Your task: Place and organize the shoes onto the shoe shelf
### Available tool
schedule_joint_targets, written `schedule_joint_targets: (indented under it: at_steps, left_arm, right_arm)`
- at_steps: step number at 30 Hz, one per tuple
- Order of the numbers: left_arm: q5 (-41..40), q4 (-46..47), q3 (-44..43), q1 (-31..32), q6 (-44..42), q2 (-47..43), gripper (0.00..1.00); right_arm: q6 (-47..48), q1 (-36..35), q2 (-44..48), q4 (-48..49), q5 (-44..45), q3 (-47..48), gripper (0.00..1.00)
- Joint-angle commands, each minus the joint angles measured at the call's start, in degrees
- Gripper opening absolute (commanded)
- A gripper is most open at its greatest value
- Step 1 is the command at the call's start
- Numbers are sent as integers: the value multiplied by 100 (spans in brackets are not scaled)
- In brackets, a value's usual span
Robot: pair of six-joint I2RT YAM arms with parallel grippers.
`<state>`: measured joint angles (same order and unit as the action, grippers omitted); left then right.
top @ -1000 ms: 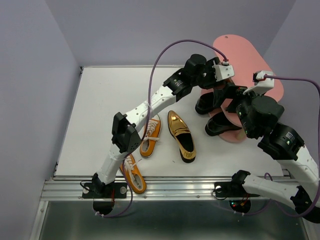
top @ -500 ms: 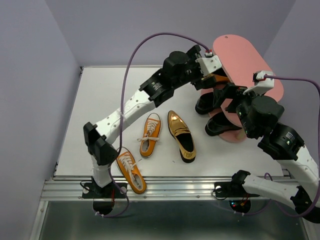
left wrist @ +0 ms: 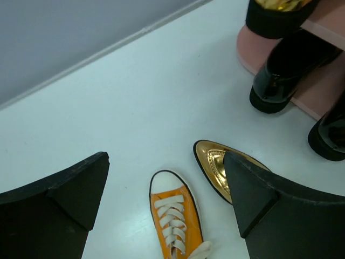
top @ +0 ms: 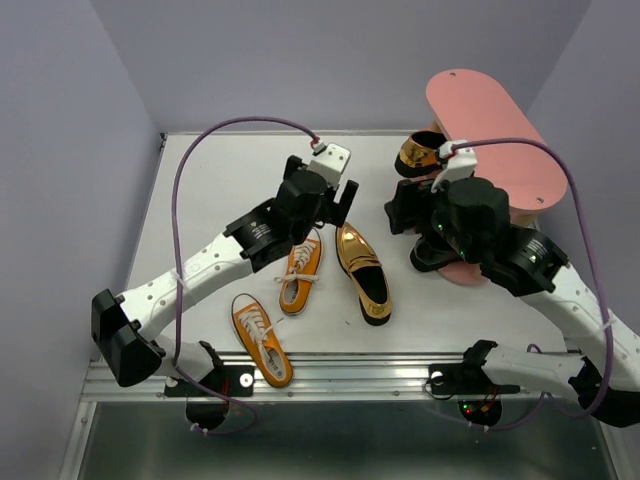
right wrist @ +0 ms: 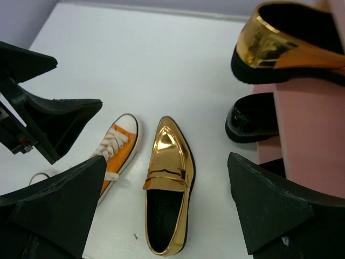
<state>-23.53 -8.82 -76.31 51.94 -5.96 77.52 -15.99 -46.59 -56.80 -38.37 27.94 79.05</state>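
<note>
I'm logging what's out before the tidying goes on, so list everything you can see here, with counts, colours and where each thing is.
Orange sneakers: two, orange with white laces, on the table; one beside the gold loafer, one near the front edge.
Gold loafers: two, shiny gold; one on the table, one on a shelf board.
Black dress shoes: two, glossy black, on a lower shelf board.
Shoe shelf: one, pink, at the table's far right.
Table: one, white.
Cables: two, purple, one per arm.
Left arm's fingers: two, black, open, above the table.
Right arm's fingers: two, black, open, beside the shelf.
</note>
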Motion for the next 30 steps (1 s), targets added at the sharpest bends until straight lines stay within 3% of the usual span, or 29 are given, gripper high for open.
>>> schedule_joint_targets:
  at_steps: [1, 7, 10, 15, 18, 24, 27, 30]
  left_arm:
    - [-566, -646, 318, -53, 2183, -360, 99]
    - [716, -684, 1432, -18, 4546, -553, 99]
    - [280, -726, 1689, 421, 5443, -588, 99]
    - [226, -867, 1997, 940, 6746, -615, 99]
    - [226, -849, 2077, 1116, 7230, -266, 99]
    - [322, -1130, 1313, 1433, 7503, 1150, 99]
    - [270, -1288, 1005, 1450, 7530, 1738, 96]
    - [68, -1692, 715, 1450, 7653, 2127, 83]
  right_arm:
    - [61, -52, -218, -250, -694, -82, 100]
    - [-133, -52, -113, -30, -536, -276, 100]
    - [-176, -52, -104, -57, -465, -258, 100]
    - [-185, -52, 2, -30, -421, -328, 100]
    - [-185, -52, 63, -21, -448, -355, 100]
    - [-168, -52, 151, -92, -439, -320, 100]
    - [-168, -52, 213, -92, -404, -372, 100]
    - [-185, -52, 248, -144, -351, -416, 100]
